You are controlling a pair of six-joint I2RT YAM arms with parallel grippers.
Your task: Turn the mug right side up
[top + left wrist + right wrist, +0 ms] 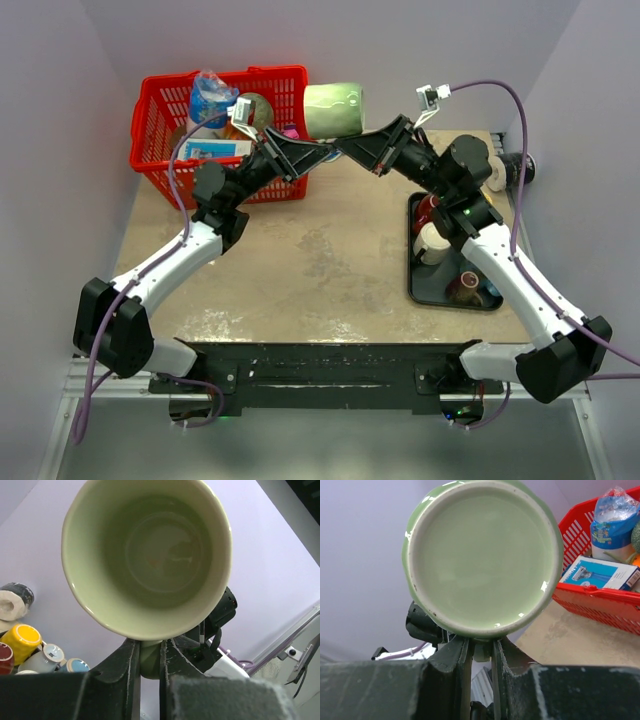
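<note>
Arms raised, meeting mid-air — left gripper (148, 656) and right gripper (481, 652) both clamp the mug (333, 108).

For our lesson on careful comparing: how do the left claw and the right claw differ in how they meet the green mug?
The left claw faces the green mug at its open mouth; the right claw faces its base. In the top view the left claw reaches in from beside the red basket, the right claw from beside the black tray. Shared: both are shut on the handle, holding the mug on its side in the air.
</note>
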